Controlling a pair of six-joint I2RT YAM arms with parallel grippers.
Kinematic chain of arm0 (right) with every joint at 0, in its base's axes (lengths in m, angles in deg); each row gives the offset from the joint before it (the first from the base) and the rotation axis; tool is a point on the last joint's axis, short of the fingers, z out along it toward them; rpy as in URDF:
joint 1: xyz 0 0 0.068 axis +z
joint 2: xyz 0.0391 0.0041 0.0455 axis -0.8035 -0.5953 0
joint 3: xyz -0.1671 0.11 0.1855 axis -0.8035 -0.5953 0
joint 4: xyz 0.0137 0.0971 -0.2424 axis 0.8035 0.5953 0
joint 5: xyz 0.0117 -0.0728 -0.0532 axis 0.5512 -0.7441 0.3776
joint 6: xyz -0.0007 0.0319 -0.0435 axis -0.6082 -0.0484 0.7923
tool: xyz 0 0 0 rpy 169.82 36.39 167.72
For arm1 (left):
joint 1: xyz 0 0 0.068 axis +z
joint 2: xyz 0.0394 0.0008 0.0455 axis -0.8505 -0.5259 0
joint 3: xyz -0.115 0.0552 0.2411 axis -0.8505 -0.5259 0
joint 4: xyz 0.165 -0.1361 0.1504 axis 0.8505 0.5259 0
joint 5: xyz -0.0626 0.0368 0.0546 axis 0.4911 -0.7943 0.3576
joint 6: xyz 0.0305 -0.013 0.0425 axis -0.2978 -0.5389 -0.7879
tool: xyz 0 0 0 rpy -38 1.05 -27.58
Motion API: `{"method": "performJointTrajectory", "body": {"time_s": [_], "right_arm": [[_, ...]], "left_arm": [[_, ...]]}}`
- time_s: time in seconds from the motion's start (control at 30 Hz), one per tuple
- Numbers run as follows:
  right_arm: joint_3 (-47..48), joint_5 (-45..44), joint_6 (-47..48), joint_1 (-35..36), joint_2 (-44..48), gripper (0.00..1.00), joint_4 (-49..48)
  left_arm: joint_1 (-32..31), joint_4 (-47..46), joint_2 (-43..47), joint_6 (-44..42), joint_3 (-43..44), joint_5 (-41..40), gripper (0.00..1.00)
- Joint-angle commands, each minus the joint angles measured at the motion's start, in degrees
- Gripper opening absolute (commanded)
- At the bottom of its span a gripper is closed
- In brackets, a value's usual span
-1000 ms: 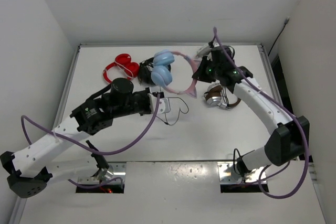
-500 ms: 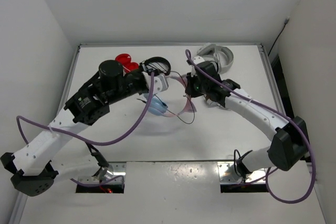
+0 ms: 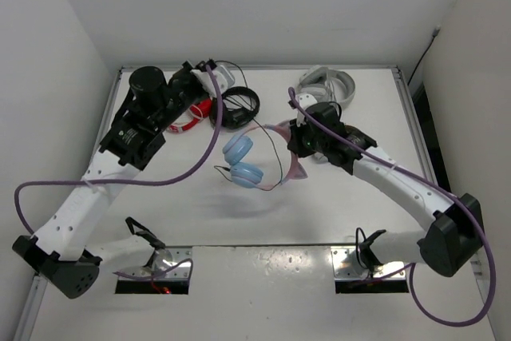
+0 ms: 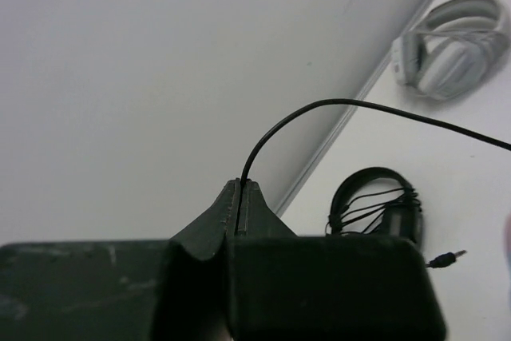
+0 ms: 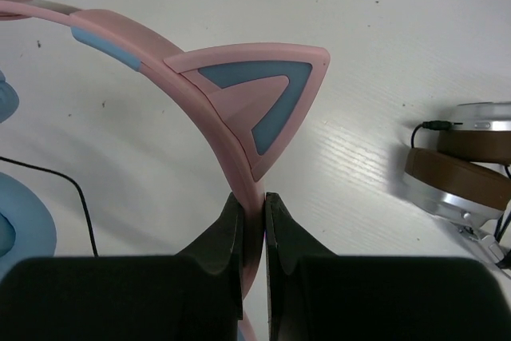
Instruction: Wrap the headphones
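Note:
The headphones have light blue ear cups point(image 3: 242, 162) and a thin pink headband point(image 3: 275, 128) with cat ears, and are held up over mid-table. My right gripper point(image 3: 297, 144) is shut on the headband point(image 5: 239, 149) just below a cat ear point(image 5: 259, 93). A blue ear cup point(image 5: 20, 233) shows at the left of the right wrist view. My left gripper point(image 3: 209, 67) is raised at the back left, shut on the thin black cable point(image 4: 319, 104), which leaves its fingertips point(image 4: 241, 184) and arcs right. The cable point(image 3: 275, 177) also trails below the ear cups.
A red pair point(image 3: 190, 117) and a black pair point(image 3: 239, 105) with wound cable point(image 4: 375, 205) lie at the back left. A white pair point(image 3: 327, 85) lies at the back. The brown-and-silver pair point(image 5: 463, 165) lies right of my right gripper. A loose plug point(image 4: 447, 259) lies nearby.
The headphones came from the back to mid-table with my right gripper. My left gripper rose and swung to the back left, pulling the cable out.

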Motion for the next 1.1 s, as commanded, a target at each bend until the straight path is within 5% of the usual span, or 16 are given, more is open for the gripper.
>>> {"method": "performJointTrajectory", "body": {"time_s": [0.0,0.27,1.07], "right_arm": [[-0.2,5.3,0.1,-0.1,3.0,0.00,-4.3],[-2.0,18.3,2.5,-0.1,4.2,0.00,-4.3],[5.5,30.2,1.3,-1.2,4.7,0.00,-1.0]], "left_arm": [[4.1,-7.5,-3.1,0.0,0.0,-1.4,0.00],[9.3,-10.1,-9.5,0.6,0.5,-0.3,0.00],[24.1,-17.7,-17.8,6.9,-9.8,-4.5,0.00]]}}
